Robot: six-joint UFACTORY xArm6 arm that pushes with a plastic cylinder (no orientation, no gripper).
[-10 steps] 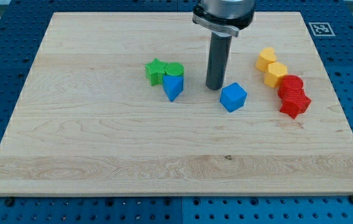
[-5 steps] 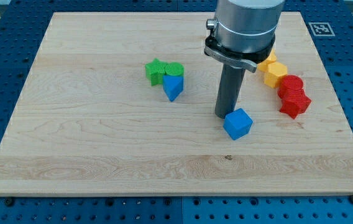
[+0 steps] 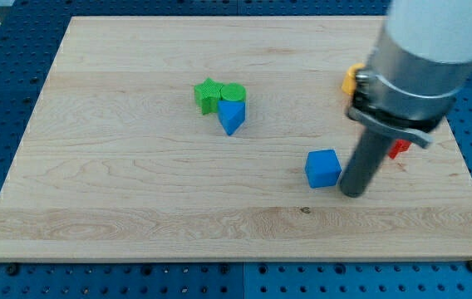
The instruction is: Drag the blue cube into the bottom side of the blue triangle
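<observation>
My tip (image 3: 352,193) sits just right of the blue cube (image 3: 323,168) (no fingers, bare rod). Positioning step. Blue triangle (image 3: 232,116) is far-left, against the green blocks. Next: push the cube left, under it.

A pale wooden board (image 3: 136,191) lies on a blue perforated table (image 3: 3,66); even light.
</observation>
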